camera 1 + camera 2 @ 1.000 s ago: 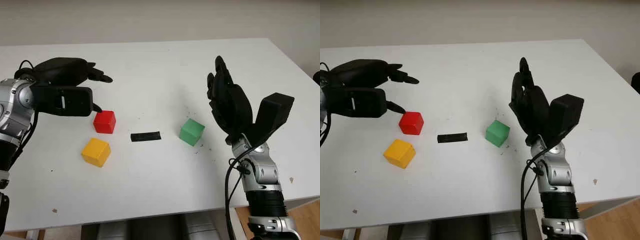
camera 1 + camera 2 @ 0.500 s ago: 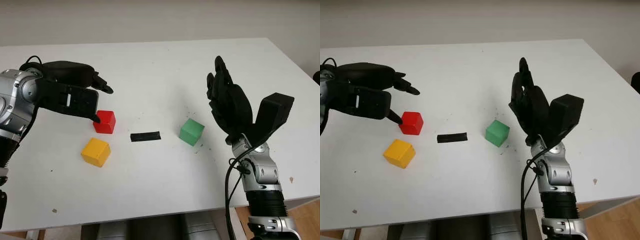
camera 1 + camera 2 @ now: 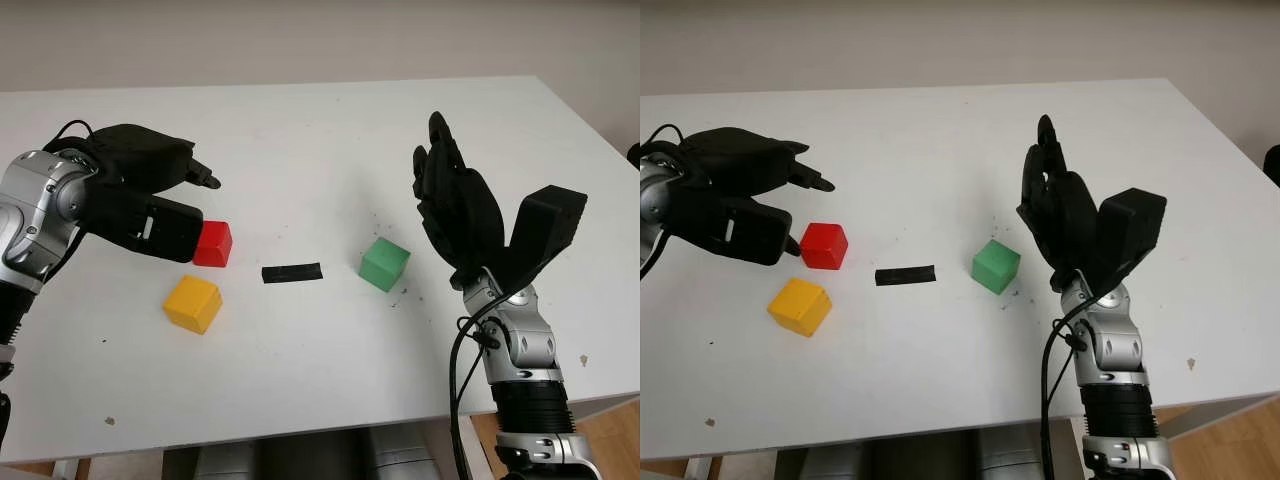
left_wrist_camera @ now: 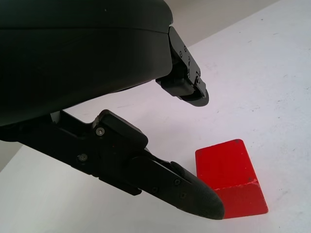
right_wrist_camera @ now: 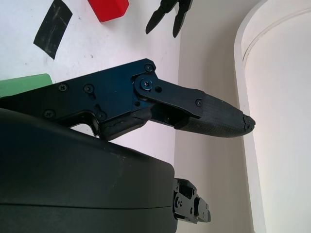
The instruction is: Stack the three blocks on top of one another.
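A red block (image 3: 213, 244) sits on the white table (image 3: 300, 140), left of centre. A yellow block (image 3: 192, 304) lies just in front of it, and a green block (image 3: 384, 263) sits to the right. My left hand (image 3: 195, 215) is open, well above the table, up and left of the red block, with its upper fingers reaching above and behind the block. In the left wrist view the thumb (image 4: 180, 187) is higher than the red block (image 4: 231, 177) and nothing is grasped. My right hand (image 3: 450, 190) is open and raised, just right of the green block.
A short black tape strip (image 3: 291, 272) lies flat between the red and green blocks. The table's front edge (image 3: 300, 430) runs near the bottom, and its right edge (image 3: 600, 140) slants past my right arm.
My left hand has come down and tilted in toward the red block, its thumb still well above the block. The blocks and my right hand have not moved.
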Action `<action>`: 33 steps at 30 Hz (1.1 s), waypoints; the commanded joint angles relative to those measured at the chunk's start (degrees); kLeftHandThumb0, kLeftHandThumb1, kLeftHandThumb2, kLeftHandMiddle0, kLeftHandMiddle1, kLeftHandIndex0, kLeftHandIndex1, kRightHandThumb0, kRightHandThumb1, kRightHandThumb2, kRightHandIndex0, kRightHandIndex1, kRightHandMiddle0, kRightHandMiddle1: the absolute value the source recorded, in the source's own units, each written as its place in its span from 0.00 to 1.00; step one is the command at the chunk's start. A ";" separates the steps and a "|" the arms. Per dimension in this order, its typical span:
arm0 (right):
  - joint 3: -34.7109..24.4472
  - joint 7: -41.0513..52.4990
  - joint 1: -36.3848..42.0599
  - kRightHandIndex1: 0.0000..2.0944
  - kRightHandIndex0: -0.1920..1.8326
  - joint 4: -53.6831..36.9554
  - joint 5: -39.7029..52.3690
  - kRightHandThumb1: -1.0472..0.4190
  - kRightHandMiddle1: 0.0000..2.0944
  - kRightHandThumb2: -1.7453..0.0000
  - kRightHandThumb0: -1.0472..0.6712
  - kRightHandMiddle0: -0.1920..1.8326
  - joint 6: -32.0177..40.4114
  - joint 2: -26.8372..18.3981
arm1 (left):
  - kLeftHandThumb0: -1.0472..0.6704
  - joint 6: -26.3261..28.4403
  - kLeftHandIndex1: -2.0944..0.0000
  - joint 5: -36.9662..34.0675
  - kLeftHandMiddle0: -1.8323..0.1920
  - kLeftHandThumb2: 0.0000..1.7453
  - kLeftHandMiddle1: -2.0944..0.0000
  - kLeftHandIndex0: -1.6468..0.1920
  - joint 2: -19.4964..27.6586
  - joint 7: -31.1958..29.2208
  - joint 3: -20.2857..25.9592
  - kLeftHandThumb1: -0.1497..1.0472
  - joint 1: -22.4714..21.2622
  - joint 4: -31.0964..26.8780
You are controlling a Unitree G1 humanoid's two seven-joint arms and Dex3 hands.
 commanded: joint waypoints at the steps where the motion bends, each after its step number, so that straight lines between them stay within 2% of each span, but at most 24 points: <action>1: -0.16 0.18 -0.67 0.00 0.00 -0.69 0.22 0.00 0.00 0.58 0.15 0.00 -0.01 -0.04 | 0.15 -0.14 0.98 0.13 0.87 0.03 0.97 0.64 0.02 0.66 -0.24 0.85 0.60 -0.06; 11: 0.09 0.09 -0.78 0.00 0.00 -0.65 -0.07 0.00 0.00 0.57 0.16 0.00 0.13 -0.06 | 0.14 -0.50 0.98 -1.00 0.87 0.03 0.98 0.65 0.21 -0.44 0.01 0.86 0.37 -0.33; 23: 0.02 0.06 -0.76 0.00 0.00 -0.61 -0.07 0.00 0.00 0.58 0.16 0.00 0.02 -0.09 | 0.15 -1.07 0.98 1.87 0.87 0.03 0.97 0.65 -0.29 3.10 -1.76 0.85 1.65 0.73; 33: 0.03 -0.03 -0.78 0.00 0.00 -0.58 -0.11 0.00 0.00 0.58 0.16 0.00 -0.19 -0.05 | 0.15 0.11 0.98 2.73 0.87 0.03 0.97 0.66 -1.10 1.93 -2.65 0.87 2.54 0.60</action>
